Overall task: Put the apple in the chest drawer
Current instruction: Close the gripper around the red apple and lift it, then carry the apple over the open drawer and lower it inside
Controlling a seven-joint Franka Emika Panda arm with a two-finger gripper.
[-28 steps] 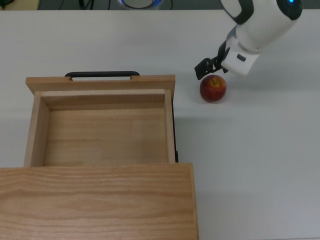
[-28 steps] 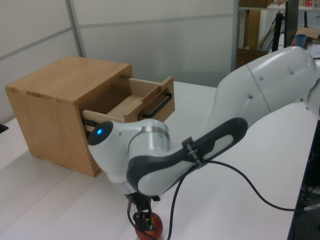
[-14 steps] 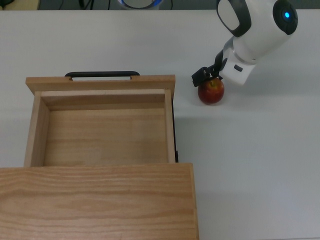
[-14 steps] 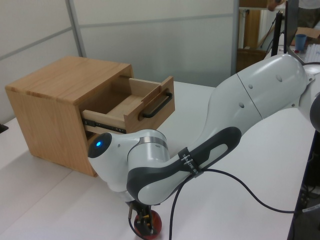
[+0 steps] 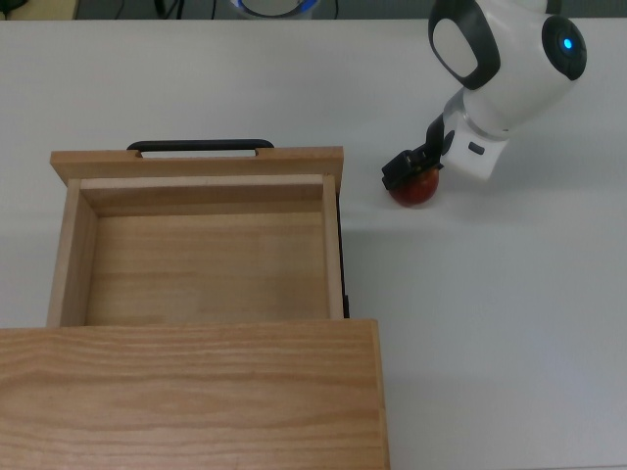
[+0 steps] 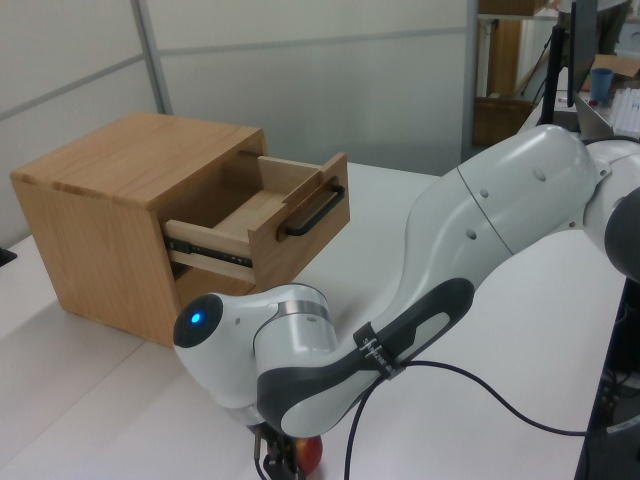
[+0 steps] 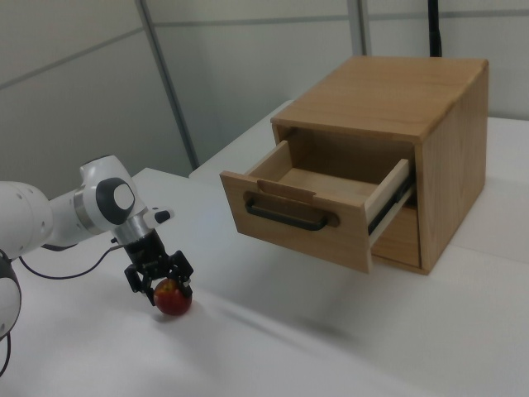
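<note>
You had the hand (image 7: pixel 159 279) down over the apple (image 7: pixel 172 299), its fingers spread to either side of the fruit; whether they had pressed in enough to grip it, I could not tell. The apple sat on the white counter (image 5: pixel 509 323), off to the top view's right of the chest drawer (image 5: pixel 201 245) and well apart from it. The drawer stood pulled out of the wooden chest (image 7: pixel 413 107), empty, black bar handle (image 7: pixel 289 217) facing outward. So by my reading the opening was done and you were at the grasp; the lift, the carry and the drop into the drawer were all left. Nothing else lay on the counter between the apple and the drawer. The drawer's raised side wall was the one thing to clear, so you needed height before crossing.
</note>
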